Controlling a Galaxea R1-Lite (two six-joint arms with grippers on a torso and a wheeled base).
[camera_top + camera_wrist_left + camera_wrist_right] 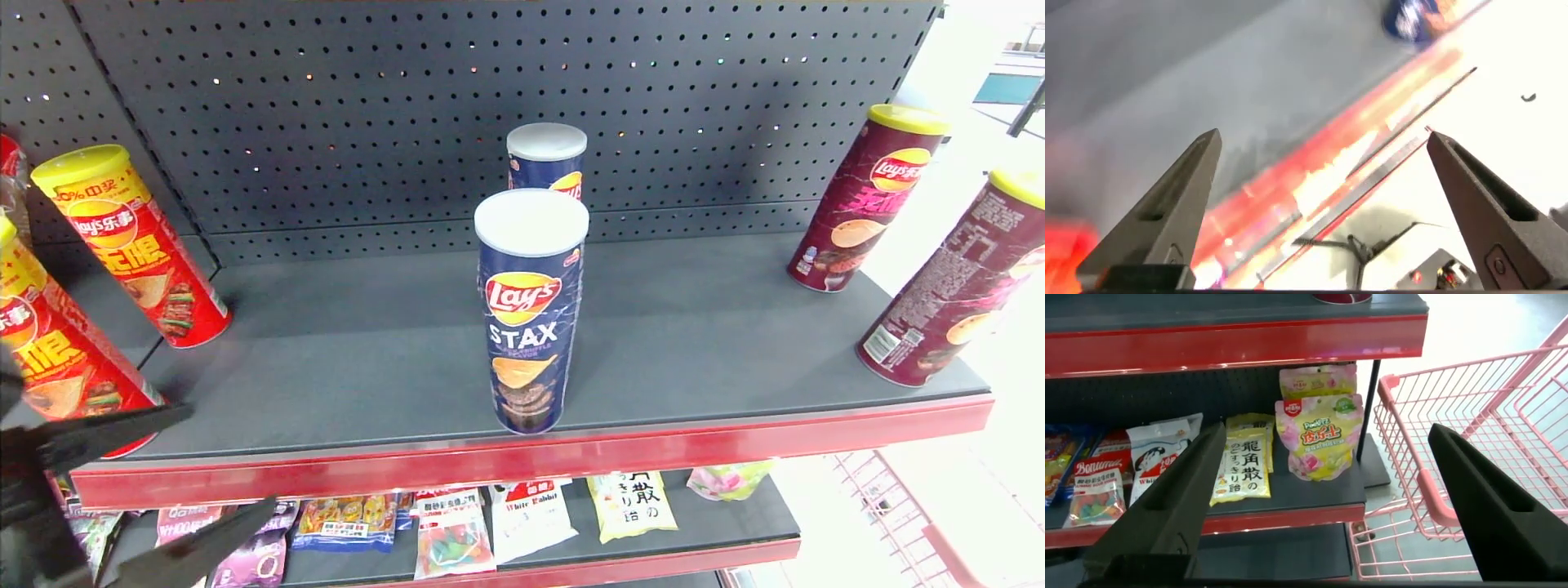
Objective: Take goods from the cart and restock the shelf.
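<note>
Top shelf (694, 343): dark grey deck, red front lip, pegboard back. Six chip cans on it, all upright with their lids on, so the contents are hidden.
- front blue can (529, 314): centre, near the lip, pale grey lid, label facing out with a red-yellow logo and a chip picture.
- rear blue can (546, 159): directly behind it by the pegboard, mostly hidden, same design.
- red cans: one at the back left (135, 245), one at the front left (57, 359). Yellow lids, big yellow characters on red.
- maroon cans: one at the back right (865, 200), one at the front right corner (951, 290). Yellow lids; the front one is turned so its small-print panel and barcode face out.

Lower shelf (1290, 514): flat snack bags in a row. There's a green-pink bag (1319, 437) with a matching one behind it, a yellow bag (1245, 461) with large black characters, a white bag (1159, 453) and a clear candy bag (1094, 490).

The pink wire cart (1470, 457) stands just beside the shelf's right end. I can't tell what's in it.

Left gripper (233, 456): in front of the top shelf's front left corner, fingers spread wide, holding nothing.
Right gripper (1327, 429): faces the lower shelf and the cart, fingers apart, holding nothing.
</note>
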